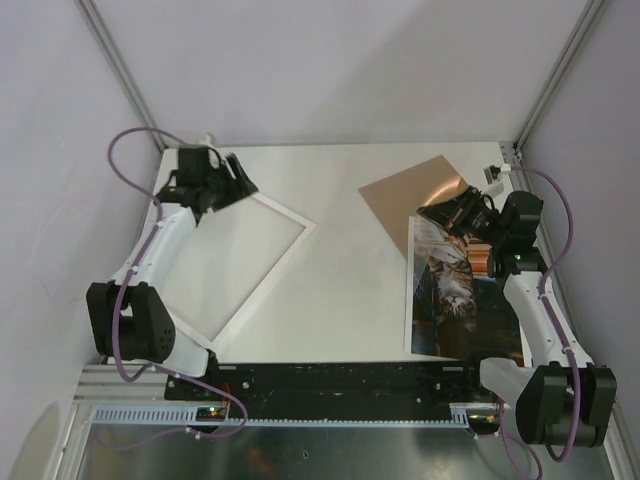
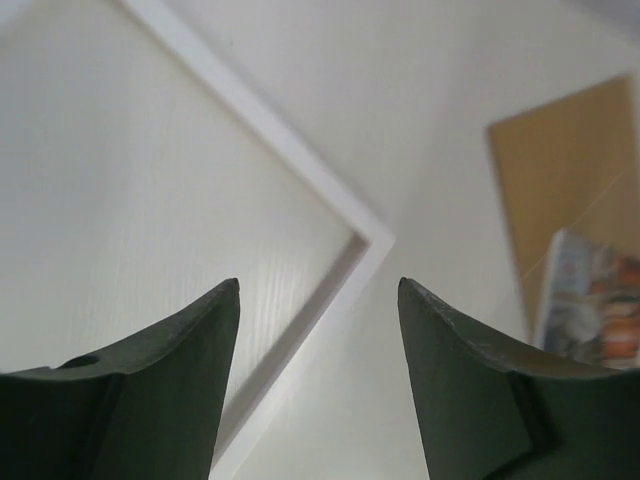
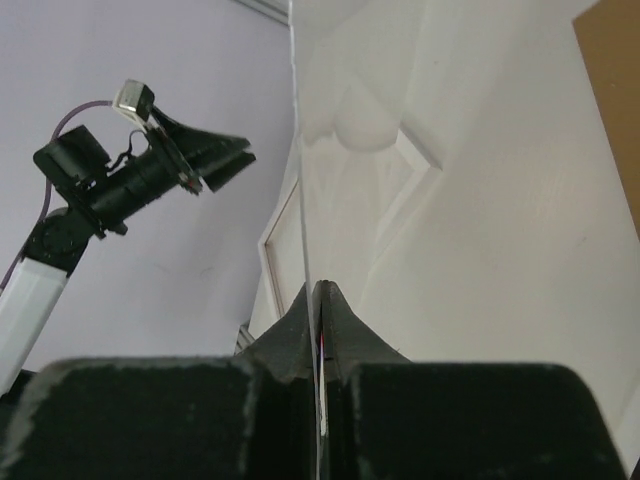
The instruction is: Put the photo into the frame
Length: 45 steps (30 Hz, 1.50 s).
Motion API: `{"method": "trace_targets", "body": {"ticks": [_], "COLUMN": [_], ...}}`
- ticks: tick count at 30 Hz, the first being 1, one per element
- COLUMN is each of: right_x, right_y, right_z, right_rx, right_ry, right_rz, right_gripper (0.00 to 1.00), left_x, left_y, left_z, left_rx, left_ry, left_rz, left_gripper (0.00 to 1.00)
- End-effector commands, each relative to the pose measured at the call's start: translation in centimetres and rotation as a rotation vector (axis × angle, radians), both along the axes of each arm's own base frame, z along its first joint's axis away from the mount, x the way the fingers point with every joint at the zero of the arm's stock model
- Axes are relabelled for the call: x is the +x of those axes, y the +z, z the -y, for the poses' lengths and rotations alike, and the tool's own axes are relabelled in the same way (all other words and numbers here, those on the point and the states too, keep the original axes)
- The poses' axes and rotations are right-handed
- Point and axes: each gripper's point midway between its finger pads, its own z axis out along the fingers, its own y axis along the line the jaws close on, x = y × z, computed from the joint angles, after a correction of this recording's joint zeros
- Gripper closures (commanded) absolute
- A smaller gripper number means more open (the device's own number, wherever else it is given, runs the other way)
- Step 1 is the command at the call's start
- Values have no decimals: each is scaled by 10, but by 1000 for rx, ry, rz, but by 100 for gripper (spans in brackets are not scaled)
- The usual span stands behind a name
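Over on the left, the left gripper (image 1: 238, 180) hovers above the far corner of the frame (image 1: 285, 212), jaws spread wide with nothing between them. The left wrist view confirms it: the 2 dark fingers (image 2: 170, 380) stand well apart, and the frame's white bar (image 2: 270, 130) runs diagonally beneath them down to a sharp corner. The frame lies flat on the left half of the white table (image 1: 340, 290), turned like a diamond, and the bare tabletop shows through its opening.

Moving to the middle, there is open white surface, then the brown backing board (image 1: 405, 195) lying flat towards the far right, also set at an angle. The left wrist camera catches it as a tan slab (image 2: 565, 180) at the edge of its view.

And on the right, the photo (image 1: 455, 290), the cat print, sits on the right side of the table, well apart from the frame, its far edge meeting the board's near side. The right gripper (image 1: 462, 213) is above that far edge. Its wrist view shows the jaws (image 3: 320, 290) pinched tight on a thin, clear sheet, seen edge-on and rising straight up between the fingers. The sheet is raised off the table.
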Motion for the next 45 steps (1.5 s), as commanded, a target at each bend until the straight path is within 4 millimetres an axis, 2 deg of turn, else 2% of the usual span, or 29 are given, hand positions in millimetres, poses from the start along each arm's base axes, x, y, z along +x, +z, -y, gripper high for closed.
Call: {"method": "trace_targets", "body": {"ticks": [1, 7, 11, 14, 19, 26, 37, 41, 45], "right_x": [-1, 15, 23, 27, 31, 31, 31, 31, 32], "right_y": [12, 13, 16, 18, 21, 21, 21, 21, 22], "right_z": [5, 14, 23, 28, 33, 35, 36, 37, 37], "right_rx": [-36, -65, -85, -107, -111, -114, -121, -123, -123], "right_ry": [-22, -66, -103, -129, -147, -152, -152, -156, -159], "right_rz": [21, 7, -11, -12, -7, -2, 4, 3, 5], "right_gripper": [100, 100, 100, 100, 100, 100, 100, 100, 100], "left_x": [-51, -91, -110, -119, -124, -128, -132, -128, -117], "left_y": [-51, -105, -131, -146, -166, -180, -199, -198, -188], "left_z": [-9, 25, 46, 58, 62, 72, 80, 85, 95], "left_rx": [343, 470, 477, 474, 499, 475, 461, 451, 423], "left_ry": [-36, -236, -355, -426, -480, -573, -611, -607, -597], "left_rz": [-160, -296, -364, -401, -455, -489, -544, -542, -512], "left_gripper": [32, 32, 33, 33, 33, 34, 42, 54, 74]}}
